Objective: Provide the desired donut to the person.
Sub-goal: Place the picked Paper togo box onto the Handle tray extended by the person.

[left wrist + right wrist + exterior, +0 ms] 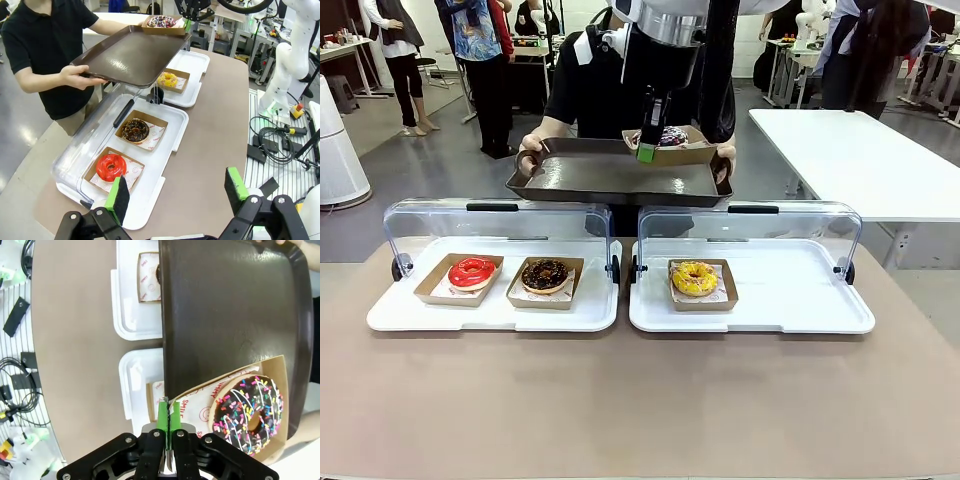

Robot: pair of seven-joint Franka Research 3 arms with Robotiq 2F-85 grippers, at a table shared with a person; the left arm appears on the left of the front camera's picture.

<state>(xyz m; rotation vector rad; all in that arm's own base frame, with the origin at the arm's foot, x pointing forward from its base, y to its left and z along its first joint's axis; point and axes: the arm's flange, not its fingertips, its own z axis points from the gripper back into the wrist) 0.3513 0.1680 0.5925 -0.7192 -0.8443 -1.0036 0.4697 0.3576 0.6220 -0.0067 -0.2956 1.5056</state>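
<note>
A chocolate donut with coloured sprinkles (247, 412) sits in a brown card tray (200, 395). My right gripper (167, 412) is shut on that card tray's edge. It holds the tray over the far right corner of the dark brown tray (590, 175), which the person (585, 90) in a black T-shirt holds with both hands beyond the table. From the front, the right gripper (646, 152) hangs down beside the sprinkled donut (672, 136). My left gripper (176, 192) is open over the near table edge with nothing between its fingers.
Two white display trays with raised clear lids stand on the table. The left tray (400, 315) holds a red donut (472, 272) and a chocolate donut (544, 275). The right tray (800, 300) holds a yellow donut (694, 278). A white table (860, 160) stands at the back right.
</note>
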